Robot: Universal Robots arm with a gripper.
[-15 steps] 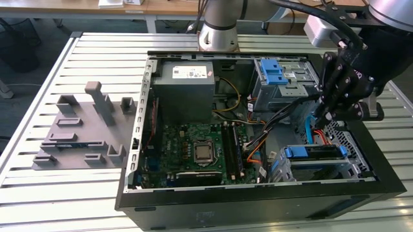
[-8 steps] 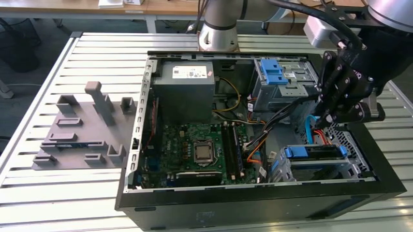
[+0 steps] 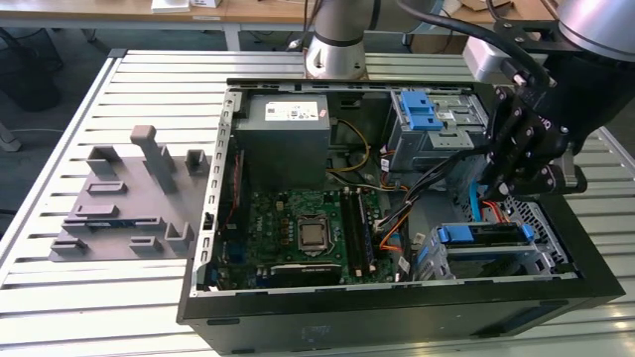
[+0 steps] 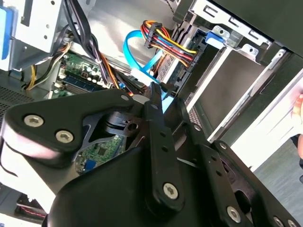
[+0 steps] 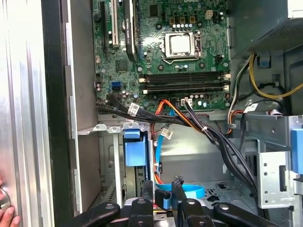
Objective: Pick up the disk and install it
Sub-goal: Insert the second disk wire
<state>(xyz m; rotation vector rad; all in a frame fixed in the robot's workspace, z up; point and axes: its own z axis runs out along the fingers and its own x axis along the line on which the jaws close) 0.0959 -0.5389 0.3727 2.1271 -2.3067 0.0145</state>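
An open computer case point(image 3: 297, 297) lies on a slatted metal tabletop point(image 3: 149, 89). The robot's black hand point(image 3: 521, 160) hangs over the case's drive corner, above the metal bay point(image 3: 496, 253). In the first wrist view the fingertips point(image 5: 147, 185) sit narrowly apart with a blue piece between them, just beside the disk point(image 5: 134, 149), which stands on edge in the bay with its blue carrier tab showing. The install step appears under way, the disk already in place in the bay. Judging from this, the hand should move gently to avoid snagging the cables point(image 5: 208, 137) crossing nearby.
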